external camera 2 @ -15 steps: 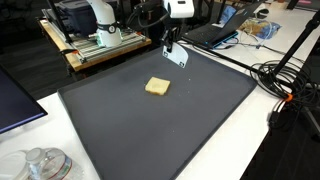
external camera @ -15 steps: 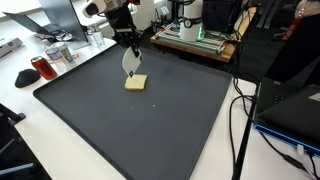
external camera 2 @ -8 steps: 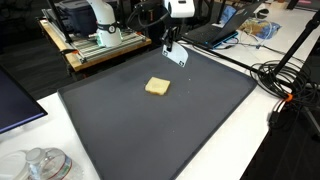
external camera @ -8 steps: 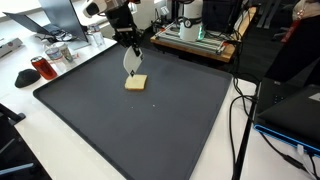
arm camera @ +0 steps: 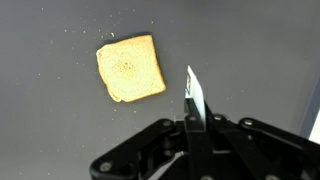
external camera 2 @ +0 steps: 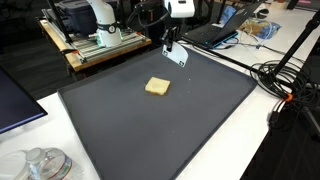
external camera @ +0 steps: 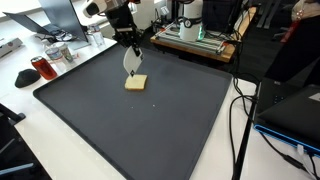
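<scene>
The gripper (arm camera: 194,122) is clamped narrowly on a thin white blade (arm camera: 192,92), held clear of and near the slice of bread (arm camera: 130,68), which lies flat on the dark mat (external camera: 150,130), whole and seemingly not yet touched.

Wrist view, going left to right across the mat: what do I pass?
Bread slice → white flat piece, seen edge-on and clamped in the gripper.
</scene>
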